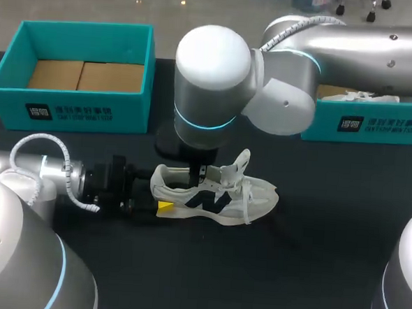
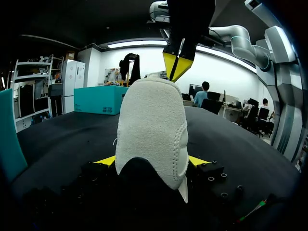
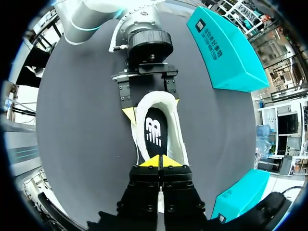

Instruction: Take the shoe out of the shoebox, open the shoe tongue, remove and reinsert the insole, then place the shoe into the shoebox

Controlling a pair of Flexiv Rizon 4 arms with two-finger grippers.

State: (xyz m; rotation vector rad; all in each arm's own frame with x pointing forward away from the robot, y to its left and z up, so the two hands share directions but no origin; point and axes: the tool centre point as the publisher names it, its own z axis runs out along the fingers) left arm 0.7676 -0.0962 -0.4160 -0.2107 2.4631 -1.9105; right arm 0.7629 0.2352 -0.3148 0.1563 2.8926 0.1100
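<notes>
A white sneaker [image 1: 214,195] with dark side markings lies on the black table, heel toward my left arm. My left gripper [image 1: 162,206] has its yellow fingers against both sides of the heel [image 2: 153,125], shut on it. My right arm comes in from the right, and its gripper [image 1: 199,174] points down into the shoe's opening. In the right wrist view its tips [image 3: 161,161] are shut together over the black insole [image 3: 153,131]. Whether they pinch the insole is hidden. The tongue [image 1: 239,163] stands pulled up.
A teal shoebox [image 1: 78,76] stands open at the back left with a cardboard floor. A second teal box [image 1: 365,122] sits at the back right, partly behind my right arm. Bare black table lies in front of the shoe.
</notes>
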